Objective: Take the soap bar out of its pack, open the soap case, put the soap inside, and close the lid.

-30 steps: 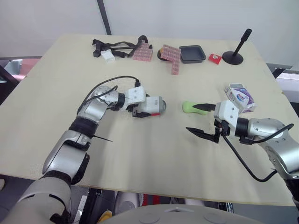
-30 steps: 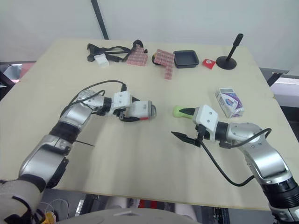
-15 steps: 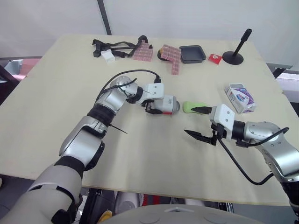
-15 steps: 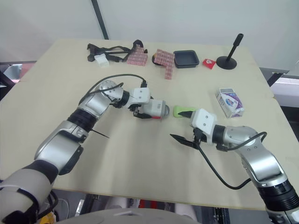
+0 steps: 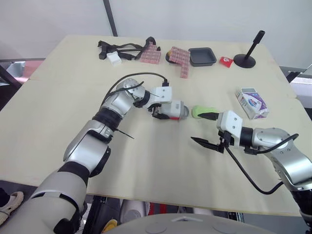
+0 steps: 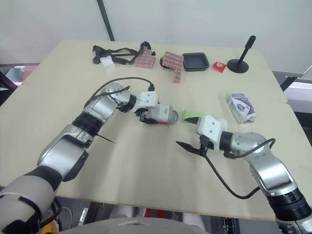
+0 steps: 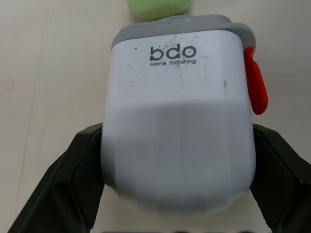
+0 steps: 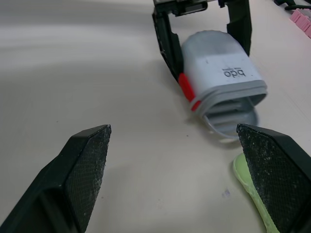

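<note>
while the left gripper [image 5: 163,111] grips the white soap case [image 5: 172,110] across its sides, seemingly steadying it, the green soap bar [image 5: 198,111] lies just beyond the case's far end, beside one finger of the spread, empty right gripper [image 5: 198,127].

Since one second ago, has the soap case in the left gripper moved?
Yes. The soap case, held by the left gripper, has moved to the robot's right, closer to the green soap bar.

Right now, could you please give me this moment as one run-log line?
left gripper: shut on case | right gripper: open, by soap | soap: outside case
</note>
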Motion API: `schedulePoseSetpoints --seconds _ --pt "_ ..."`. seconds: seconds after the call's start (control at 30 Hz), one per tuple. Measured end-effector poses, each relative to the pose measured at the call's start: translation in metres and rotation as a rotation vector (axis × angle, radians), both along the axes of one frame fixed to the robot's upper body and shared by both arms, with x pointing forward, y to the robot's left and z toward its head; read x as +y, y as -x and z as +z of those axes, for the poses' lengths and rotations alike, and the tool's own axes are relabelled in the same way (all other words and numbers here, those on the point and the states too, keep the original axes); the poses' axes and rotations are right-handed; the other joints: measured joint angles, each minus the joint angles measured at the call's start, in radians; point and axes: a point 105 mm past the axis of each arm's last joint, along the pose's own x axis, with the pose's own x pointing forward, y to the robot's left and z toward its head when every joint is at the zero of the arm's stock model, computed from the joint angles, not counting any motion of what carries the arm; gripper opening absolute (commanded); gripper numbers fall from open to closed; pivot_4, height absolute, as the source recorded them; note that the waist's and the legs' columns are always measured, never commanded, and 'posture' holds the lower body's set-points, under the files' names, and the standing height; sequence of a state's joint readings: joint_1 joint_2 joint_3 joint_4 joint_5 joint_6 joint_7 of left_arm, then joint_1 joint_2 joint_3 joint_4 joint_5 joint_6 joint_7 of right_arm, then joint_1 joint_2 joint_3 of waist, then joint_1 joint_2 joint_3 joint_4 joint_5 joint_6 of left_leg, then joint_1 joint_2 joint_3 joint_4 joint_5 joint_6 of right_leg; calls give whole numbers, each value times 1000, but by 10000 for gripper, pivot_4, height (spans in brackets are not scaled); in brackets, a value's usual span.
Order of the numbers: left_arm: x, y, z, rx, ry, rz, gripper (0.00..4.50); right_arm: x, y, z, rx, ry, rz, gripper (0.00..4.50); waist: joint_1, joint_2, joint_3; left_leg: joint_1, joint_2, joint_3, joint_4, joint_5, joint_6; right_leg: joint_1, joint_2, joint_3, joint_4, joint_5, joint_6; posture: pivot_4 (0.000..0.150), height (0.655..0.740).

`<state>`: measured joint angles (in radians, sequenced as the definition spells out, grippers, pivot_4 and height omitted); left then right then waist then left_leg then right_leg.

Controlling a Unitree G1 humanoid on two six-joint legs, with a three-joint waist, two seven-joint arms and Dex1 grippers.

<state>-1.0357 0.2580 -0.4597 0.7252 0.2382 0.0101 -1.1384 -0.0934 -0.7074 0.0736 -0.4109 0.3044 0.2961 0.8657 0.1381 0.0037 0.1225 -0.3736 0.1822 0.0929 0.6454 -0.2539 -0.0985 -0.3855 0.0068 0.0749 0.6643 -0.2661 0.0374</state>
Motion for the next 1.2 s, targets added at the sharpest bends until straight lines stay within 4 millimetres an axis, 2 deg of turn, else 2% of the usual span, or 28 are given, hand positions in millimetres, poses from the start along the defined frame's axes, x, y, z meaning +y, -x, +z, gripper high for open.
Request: schedulePoseSetpoints --seconds 0.27,0.43,1.03,1.2 --pt "14 5 -3 23 -26 -13 34860 5 0 -1 -2 3 22 44527 0 0 0 0 0 0 0 0 0 0 -1 0 0 0 0 1500 7400" --pt "15 8 -5 31 -27 -17 34860 6 0 0 -5 4 29 44527 2 0 0 0 0 0 0 0 0 0 -1 0 0 0 0 1500 7400" --pt "40 3 6 -13 -58 29 34860 8 -3 1 -9 10 43 44527 0 0 0 0 0 0 0 0 0 0 -2 0 0 0 0 1500 7400" --pt "52 1 5 -11 -73 54 34860 8 -4 1 -9 7 42 44527 -3 0 0 0 1 0 0 0 0 0 -2 0 0 0 0 1500 7400"
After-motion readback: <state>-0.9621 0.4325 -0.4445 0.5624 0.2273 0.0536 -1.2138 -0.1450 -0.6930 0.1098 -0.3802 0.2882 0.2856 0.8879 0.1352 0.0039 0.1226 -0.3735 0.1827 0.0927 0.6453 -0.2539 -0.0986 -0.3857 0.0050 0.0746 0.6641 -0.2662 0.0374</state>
